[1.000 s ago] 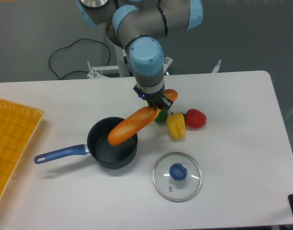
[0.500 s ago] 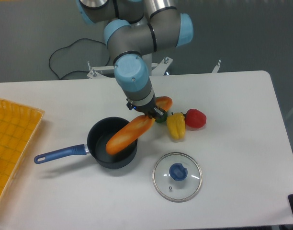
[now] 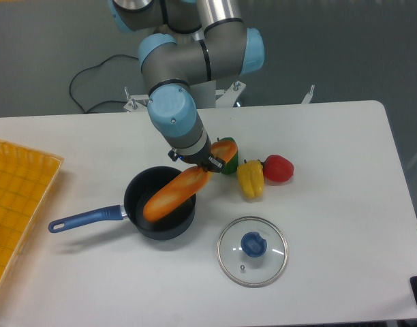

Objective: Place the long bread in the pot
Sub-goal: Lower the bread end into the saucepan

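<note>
A: What was seen in the fixed camera view?

B: The gripper was seen clenched on the upper right end of the long bread. The loaf was held tilted, its lower left end hanging inside the rim of the pot; whether that end touched the bottom could not be told.

A: And where was the pot placed?

B: It was found near the middle of the table, with its blue handle pointed toward the left edge. Toward the right edge, a green pepper, a yellow pepper and a red pepper were clustered. A glass lid was laid nearer the front edge, and a yellow tray was seen at the left edge.
</note>
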Robot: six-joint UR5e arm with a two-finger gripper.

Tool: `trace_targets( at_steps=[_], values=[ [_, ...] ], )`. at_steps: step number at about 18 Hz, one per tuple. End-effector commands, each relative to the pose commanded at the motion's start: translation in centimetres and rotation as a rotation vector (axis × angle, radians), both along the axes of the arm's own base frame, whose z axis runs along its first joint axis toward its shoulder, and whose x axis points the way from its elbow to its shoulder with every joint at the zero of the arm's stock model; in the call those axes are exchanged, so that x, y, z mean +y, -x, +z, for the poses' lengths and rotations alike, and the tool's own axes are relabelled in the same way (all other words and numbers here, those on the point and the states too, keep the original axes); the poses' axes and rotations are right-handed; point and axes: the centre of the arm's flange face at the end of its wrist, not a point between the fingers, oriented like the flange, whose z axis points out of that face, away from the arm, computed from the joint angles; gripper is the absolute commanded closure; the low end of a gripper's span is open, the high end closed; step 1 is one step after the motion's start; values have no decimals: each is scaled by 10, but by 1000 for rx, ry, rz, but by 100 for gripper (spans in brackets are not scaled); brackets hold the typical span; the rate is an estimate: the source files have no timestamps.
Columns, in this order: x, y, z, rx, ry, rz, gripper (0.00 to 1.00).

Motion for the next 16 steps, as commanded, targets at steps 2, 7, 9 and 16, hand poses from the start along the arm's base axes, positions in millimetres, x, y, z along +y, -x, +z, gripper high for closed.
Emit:
trace_targets(
  at_steps=[2, 7, 9, 16],
  values=[
    [2, -3, -3, 0, 3, 6, 79],
    [9, -11, -7, 0, 7, 8, 61],
    [11, -13, -10, -2, 11, 8, 44],
    [12, -12, -8, 2, 7, 9, 0]
  ],
)
